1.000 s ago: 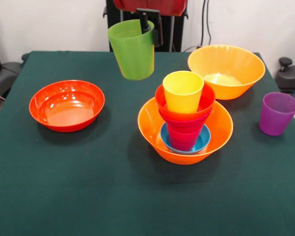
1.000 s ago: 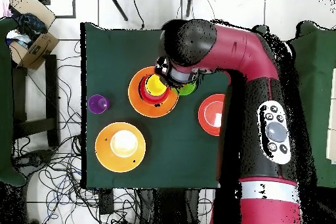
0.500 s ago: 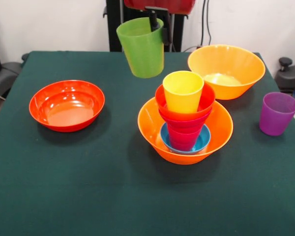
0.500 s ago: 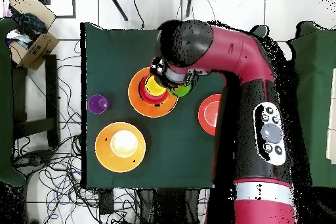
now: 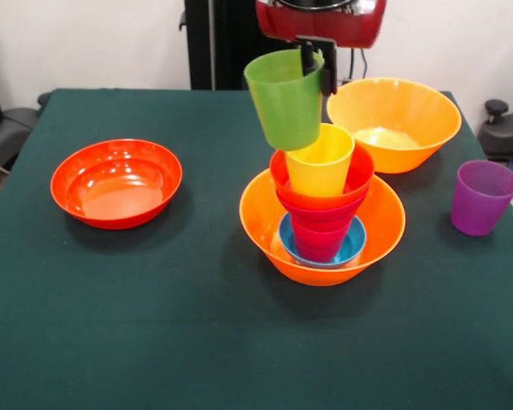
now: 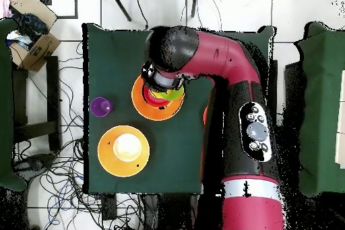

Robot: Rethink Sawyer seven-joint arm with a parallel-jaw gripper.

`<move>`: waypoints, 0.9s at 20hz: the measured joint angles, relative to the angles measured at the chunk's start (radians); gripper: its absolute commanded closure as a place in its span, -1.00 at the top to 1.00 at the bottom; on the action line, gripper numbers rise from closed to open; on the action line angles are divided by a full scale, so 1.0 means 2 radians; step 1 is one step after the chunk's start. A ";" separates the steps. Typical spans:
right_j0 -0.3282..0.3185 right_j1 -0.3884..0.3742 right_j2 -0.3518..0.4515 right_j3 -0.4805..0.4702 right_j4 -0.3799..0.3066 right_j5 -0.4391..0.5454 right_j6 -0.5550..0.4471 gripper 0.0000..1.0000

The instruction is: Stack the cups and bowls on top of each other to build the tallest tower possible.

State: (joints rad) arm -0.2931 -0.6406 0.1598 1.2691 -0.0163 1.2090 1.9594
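Note:
My gripper (image 5: 318,68) is shut on the rim of the green cup (image 5: 284,98), one finger inside and one outside. It holds the cup tilted in the air, just above and left of the yellow cup (image 5: 321,162) that tops the tower. The tower rises from a large orange bowl (image 5: 265,224) and holds a blue bowl (image 5: 352,245), crimson-pink pieces (image 5: 318,232) and a small red-orange bowl (image 5: 360,171). The purple cup (image 5: 481,197) stands alone on the right. In the overhead view the arm hides the gripper; the green cup (image 6: 172,94) shows as a sliver over the tower's bowl (image 6: 143,102).
A second large orange bowl (image 5: 393,113) stands behind the tower on the right in the front view, and below it on the left in the overhead view (image 6: 123,150). A wide shallow red-orange bowl (image 5: 115,182) sits on the left. The table has a dark green cloth (image 5: 154,325). The purple cup also shows from above (image 6: 100,106).
My gripper has carried the green cup to the right in the front view, from well left of the tower to just above the yellow cup. Nothing else has moved.

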 measured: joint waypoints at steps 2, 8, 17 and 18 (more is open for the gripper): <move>0.004 0.003 -0.003 0.000 0.000 0.000 0.003 -1.00; 0.011 0.012 -0.014 0.000 0.002 0.000 0.016 -1.00; 0.016 0.019 -0.022 0.008 0.018 -0.004 0.022 -1.00; 0.017 0.019 -0.022 0.010 0.020 -0.007 0.022 -1.00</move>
State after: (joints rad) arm -0.2595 -0.6026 0.1162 1.2899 0.0247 1.1948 2.0039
